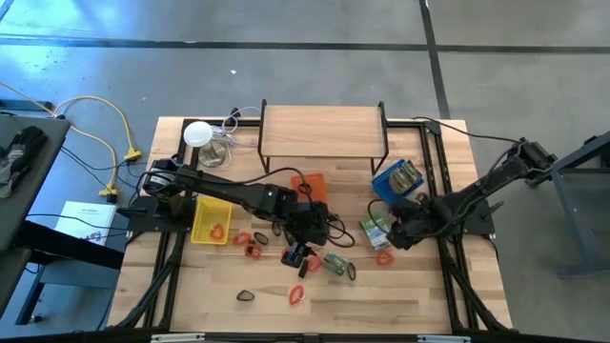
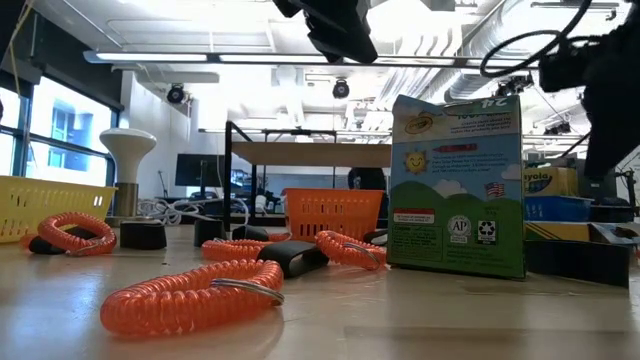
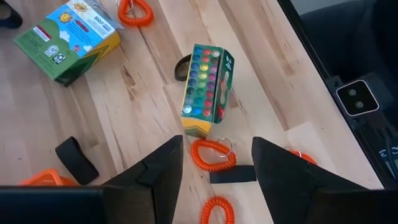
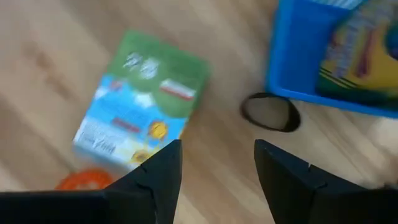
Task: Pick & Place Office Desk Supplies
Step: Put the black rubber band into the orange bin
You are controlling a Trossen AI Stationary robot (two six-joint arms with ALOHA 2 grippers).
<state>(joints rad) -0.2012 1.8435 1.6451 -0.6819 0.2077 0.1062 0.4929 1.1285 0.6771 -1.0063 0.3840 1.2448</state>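
- High view: the left gripper [image 1: 310, 229] hangs over the middle of the pale wooden bench [image 1: 400, 305], fingers spread with nothing between them; the right gripper [image 1: 398, 232] sits near the right side, fingers also spread and empty.
- Left wrist view: a crayon box [image 3: 206, 89] lies closed, showing rows of printed coloured dots; a coiled orange loop [image 3: 212, 154] with a metal ring lies just beside it, touching a flat black clip [image 3: 232, 174].
- Right wrist view: a green crayon carton [image 4: 141, 102] lies flat on the wood, near a blue tray [image 4: 292, 87] of smooth plastic and a dark oval clip [image 4: 270, 113].
- Low view: an orange ribbed coil [image 2: 190, 294] lies in front; a slatted yellow tray [image 2: 50, 207] stands at the left.
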